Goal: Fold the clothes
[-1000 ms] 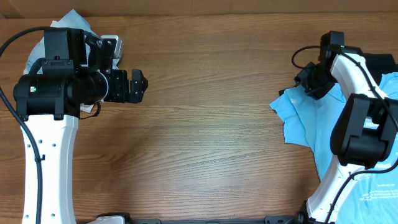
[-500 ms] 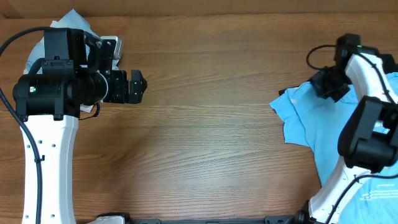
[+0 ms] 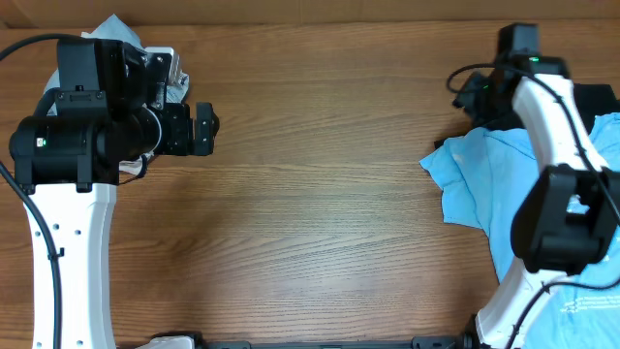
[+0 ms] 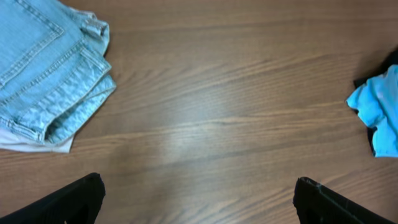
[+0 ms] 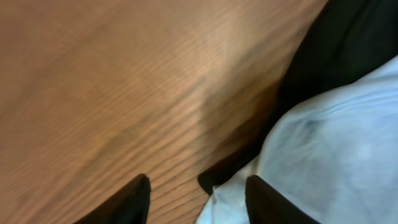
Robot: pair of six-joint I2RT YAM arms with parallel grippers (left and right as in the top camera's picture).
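Clothes on the table [image 3: 320, 213]
T-shirt [image 3: 480, 179] on its right end; another garment [image 3: 596, 97] in its far-right corner; denim shorts [image 4: 43, 62] in its far-left corner.

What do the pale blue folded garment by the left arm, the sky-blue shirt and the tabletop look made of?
The pale blue folded garment: denim, by its twill ribbing, thick stitched seams and faded wash. The sky-blue shirt: thin matte knit, probably cotton; it drapes in soft wrinkles. The tabletop: brown wood grain, slight sheen; solid wood or laminate, cannot tell.
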